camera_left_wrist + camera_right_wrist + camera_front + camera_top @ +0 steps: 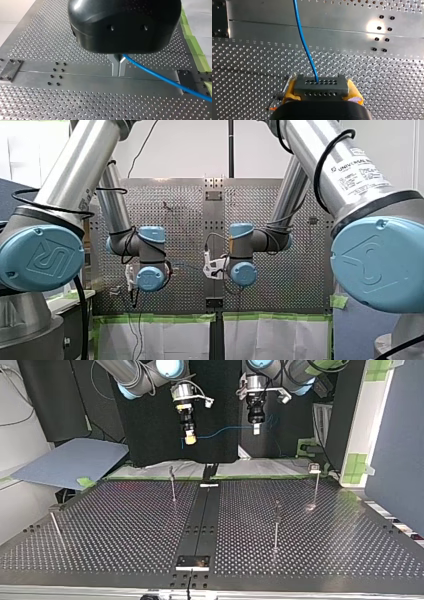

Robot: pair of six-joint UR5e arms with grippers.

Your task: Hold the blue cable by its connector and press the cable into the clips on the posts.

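My right gripper (190, 438) hangs above the far edge of the perforated table (125, 525) in the top view, and its yellow pads (290, 90) are closed tight on either side of a grey connector (321, 85), a small block with rows of holes. The connector sits squarely between the pads, and its holed face points ahead of the gripper. The blue cable (303, 40) leaves the middle of that face and runs straight ahead over the table in the right wrist view, with a slight bend along the way. In the top view the cable sags a little as it crosses the gap to my left gripper (118, 71), which hangs at about the same height, near my right one. The left gripper's metal fingers (115, 65) are drawn together with only a thin slit between them. The cable comes out at their root beside one finger, so they appear pinched on it, and it slants away to the side over the table's central plate. Four thin posts stand on the table below, nearer the top view's camera: one (173, 487) near the centre strip, one (276, 527) further forward, one (315, 487) towards the view's right, and one (56, 530) at its left. The cable hangs in the air above and beyond them, well apart from every post.
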